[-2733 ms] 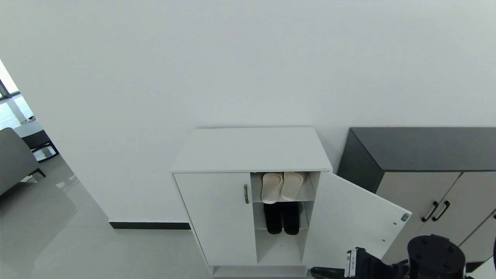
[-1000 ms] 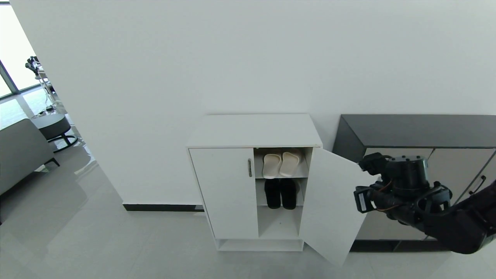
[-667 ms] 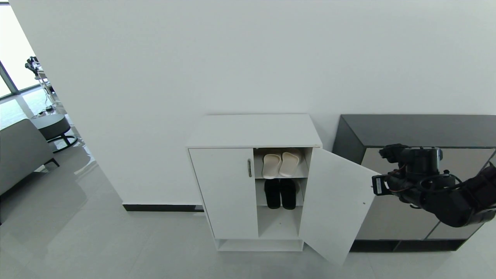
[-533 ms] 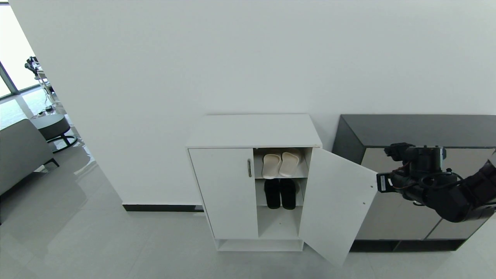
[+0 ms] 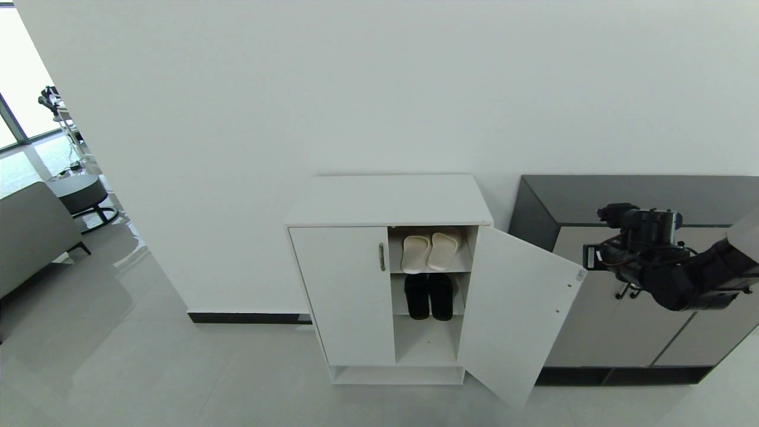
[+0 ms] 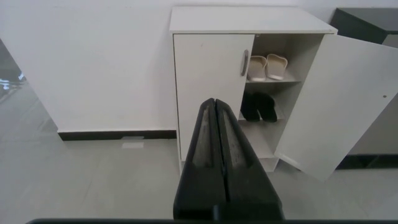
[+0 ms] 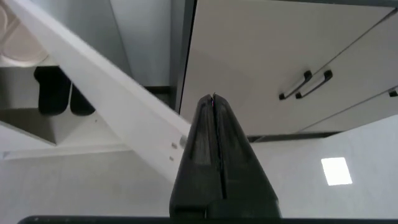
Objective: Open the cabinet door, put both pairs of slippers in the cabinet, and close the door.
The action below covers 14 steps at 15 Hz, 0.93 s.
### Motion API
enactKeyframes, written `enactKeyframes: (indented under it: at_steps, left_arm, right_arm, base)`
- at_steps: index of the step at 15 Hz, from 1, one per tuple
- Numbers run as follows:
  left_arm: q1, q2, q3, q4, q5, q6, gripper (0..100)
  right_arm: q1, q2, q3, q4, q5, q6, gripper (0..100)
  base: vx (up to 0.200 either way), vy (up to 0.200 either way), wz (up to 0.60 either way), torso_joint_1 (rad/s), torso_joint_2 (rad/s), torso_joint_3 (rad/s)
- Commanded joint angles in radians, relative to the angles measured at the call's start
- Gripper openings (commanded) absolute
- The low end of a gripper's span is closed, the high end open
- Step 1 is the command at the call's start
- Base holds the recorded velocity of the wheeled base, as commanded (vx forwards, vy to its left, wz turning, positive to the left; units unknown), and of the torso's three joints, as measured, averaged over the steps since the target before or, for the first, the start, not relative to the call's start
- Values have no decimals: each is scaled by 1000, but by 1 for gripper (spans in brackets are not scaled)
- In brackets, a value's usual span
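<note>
The white cabinet [image 5: 388, 198] stands against the wall. Its left door [image 5: 344, 296] is closed and its right door [image 5: 516, 308] hangs open. Cream slippers [image 5: 431, 250] lie on the upper shelf, black slippers [image 5: 429, 295] on the shelf below. My right gripper [image 7: 213, 102] is shut on nothing, its tip just outside the open door's [image 7: 112, 106] free edge. The right wrist [image 5: 643, 252] hovers beside that door's upper corner. My left gripper [image 6: 215, 106] is shut and empty, well back from the cabinet [image 6: 249, 18] and pointing at its front.
A dark-topped sideboard [image 5: 622, 196] with beige doors and black handles [image 7: 305, 84] stands right of the cabinet, behind the open door and my right arm. A grey sofa [image 5: 26, 237] and a round table [image 5: 80, 193] sit far left. Tiled floor [image 5: 237, 379] lies open in front.
The head camera has pulled back and up since the earliest frame. In the last second my right arm moved right, from in front of the open door to beyond its free edge.
</note>
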Motion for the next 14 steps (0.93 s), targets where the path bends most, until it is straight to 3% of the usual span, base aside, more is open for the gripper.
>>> enactKeyframes:
  at_steps: [1,4,14]
  left_arm:
    - [1,1,0,0,0,0,0]
    - [1,1,0,0,0,0,0]
    - [1,1,0,0,0,1,0]
  right_arm:
    - [-7,50,-47,3,0,1,0]
    - [-13,104,-113,21,-2,1,0]
    - [-8,139,-106,23,0,2,0]
  base:
    - [0,0,0,0,0,0]
    - [0,0,0,0,0,0]
    - [0,0,0,0,0,0]
